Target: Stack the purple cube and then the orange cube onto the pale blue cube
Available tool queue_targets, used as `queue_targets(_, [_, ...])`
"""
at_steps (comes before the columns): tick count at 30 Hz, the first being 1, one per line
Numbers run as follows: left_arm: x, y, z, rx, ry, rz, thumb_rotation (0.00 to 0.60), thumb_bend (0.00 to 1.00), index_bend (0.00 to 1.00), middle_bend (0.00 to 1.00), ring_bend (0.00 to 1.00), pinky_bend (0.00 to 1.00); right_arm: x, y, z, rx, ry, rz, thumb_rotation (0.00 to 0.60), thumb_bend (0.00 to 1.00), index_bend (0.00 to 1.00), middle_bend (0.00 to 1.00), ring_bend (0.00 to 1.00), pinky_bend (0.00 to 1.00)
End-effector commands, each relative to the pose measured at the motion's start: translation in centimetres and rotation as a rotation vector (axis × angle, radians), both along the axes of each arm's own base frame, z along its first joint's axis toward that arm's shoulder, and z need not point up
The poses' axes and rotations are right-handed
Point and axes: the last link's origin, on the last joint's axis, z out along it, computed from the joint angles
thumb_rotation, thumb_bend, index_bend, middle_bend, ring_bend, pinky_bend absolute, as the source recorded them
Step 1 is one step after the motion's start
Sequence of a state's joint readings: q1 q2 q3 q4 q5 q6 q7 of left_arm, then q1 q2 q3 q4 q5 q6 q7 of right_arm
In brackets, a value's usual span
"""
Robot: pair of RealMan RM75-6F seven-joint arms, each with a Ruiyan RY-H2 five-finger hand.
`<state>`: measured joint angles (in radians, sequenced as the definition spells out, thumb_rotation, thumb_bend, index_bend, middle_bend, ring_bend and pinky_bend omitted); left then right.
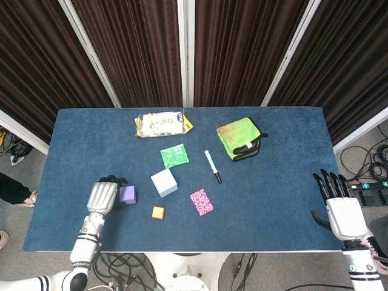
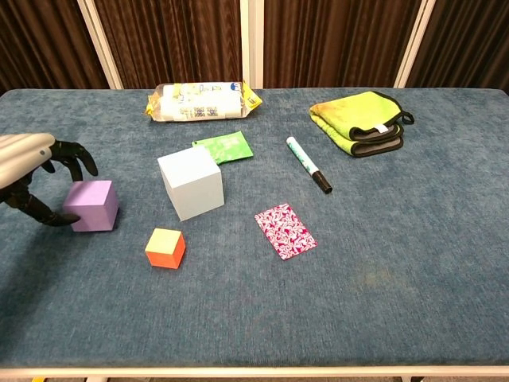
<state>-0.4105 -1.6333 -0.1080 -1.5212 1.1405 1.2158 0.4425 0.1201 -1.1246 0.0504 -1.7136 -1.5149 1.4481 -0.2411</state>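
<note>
The purple cube (image 1: 128, 194) (image 2: 93, 205) sits at the left of the blue table (image 1: 273, 182). My left hand (image 1: 104, 196) (image 2: 40, 179) grips it, thumb against its near-left side and fingers curled over its far side. The larger pale blue cube (image 1: 164, 182) (image 2: 191, 182) stands just right of it, with the small orange cube (image 1: 158, 213) (image 2: 165, 247) in front, nearer the table's front edge. My right hand (image 1: 339, 203) hangs past the table's right edge, fingers spread and holding nothing; the chest view does not show it.
A snack bag (image 1: 162, 123) (image 2: 203, 101) lies at the back. A green packet (image 1: 174, 156) touches the pale cube's far side. A marker (image 1: 213, 166), a pink patterned card (image 1: 201, 202) and a folded green cloth (image 1: 239, 138) lie to the right.
</note>
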Motion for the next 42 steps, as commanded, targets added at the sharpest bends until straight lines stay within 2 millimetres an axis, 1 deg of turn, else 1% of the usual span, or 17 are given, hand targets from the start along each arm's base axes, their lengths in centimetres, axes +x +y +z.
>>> queue_targets(1, [0.1, 0.0, 0.2, 0.008, 0.0, -0.004, 0.6, 0.26, 0.41, 0.57, 0.29, 0.3, -0.1, 0.0, 0.0, -0.004, -0.003, -0.003, 0.6, 0.16, 0.0, 0.0, 0.0, 0.0])
queue_targets(6, [0.5, 0.3, 0.8, 0.02, -0.018, 0.0, 0.6, 0.26, 0.41, 0.57, 0.29, 0.3, 0.0, -0.1, 0.3, -0.016, -0.008, 0.003, 0.6, 0.16, 0.0, 0.0, 0.0, 0.0])
queue_targets(9, [1.1, 0.9, 1.4, 0.037, -0.029, -0.009, 0.6, 0.26, 0.41, 0.57, 0.29, 0.3, 0.2, -0.1, 0.5, -0.022, -0.009, 0.007, 0.6, 0.16, 0.0, 0.0, 0.0, 0.0])
queue_targets(12, [2.3, 1.5, 2.0, 0.053, -0.042, -0.02, 0.6, 0.26, 0.41, 0.57, 0.29, 0.3, 0.3, 0.0, 0.6, -0.028, -0.017, 0.008, 0.6, 0.16, 0.0, 0.0, 0.0, 0.0])
queue_targets(16, [4.9, 2.3, 3.1, 0.076, -0.053, -0.049, 0.6, 0.26, 0.41, 0.57, 0.29, 0.3, 0.1, 0.0, 0.8, -0.031, -0.017, 0.005, 0.6, 0.16, 0.0, 0.0, 0.0, 0.0])
queue_targets(19, [6.6, 2.8, 3.6, 0.098, -0.068, -0.062, 0.6, 0.26, 0.41, 0.57, 0.29, 0.3, 0.1, -0.1, 0.9, -0.04, -0.022, -0.002, 0.6, 0.16, 0.0, 0.0, 0.0, 0.0])
queue_targets(25, [8.8, 3.4, 3.9, 0.124, -0.102, -0.007, 0.6, 0.27, 0.41, 0.57, 0.29, 0.29, 0.2, 0.1, 0.9, -0.05, -0.021, 0.001, 0.6, 0.16, 0.0, 0.0, 0.0, 0.0])
queue_targets(29, [9.9, 2.9, 3.7, 0.108, -0.107, 0.019, 0.6, 0.27, 0.41, 0.58, 0.31, 0.29, 0.2, 0.0, 1.0, -0.053, -0.027, -0.001, 0.6, 0.16, 0.0, 0.0, 0.0, 0.0])
queue_targets(36, [11.9, 2.1, 2.3, 0.072, -0.119, 0.038, 0.6, 0.27, 0.41, 0.58, 0.32, 0.28, 0.1, 0.1, 1.1, -0.052, -0.037, -0.003, 0.6, 0.16, 0.0, 0.0, 0.0, 0.0])
queue_targets(42, [13.2, 2.3, 0.8, 0.097, -0.08, 0.001, 0.6, 0.28, 0.41, 0.59, 0.32, 0.28, -0.2, 0.1, 1.5, -0.058, -0.049, -0.005, 0.6, 0.16, 0.0, 0.0, 0.0, 0.0])
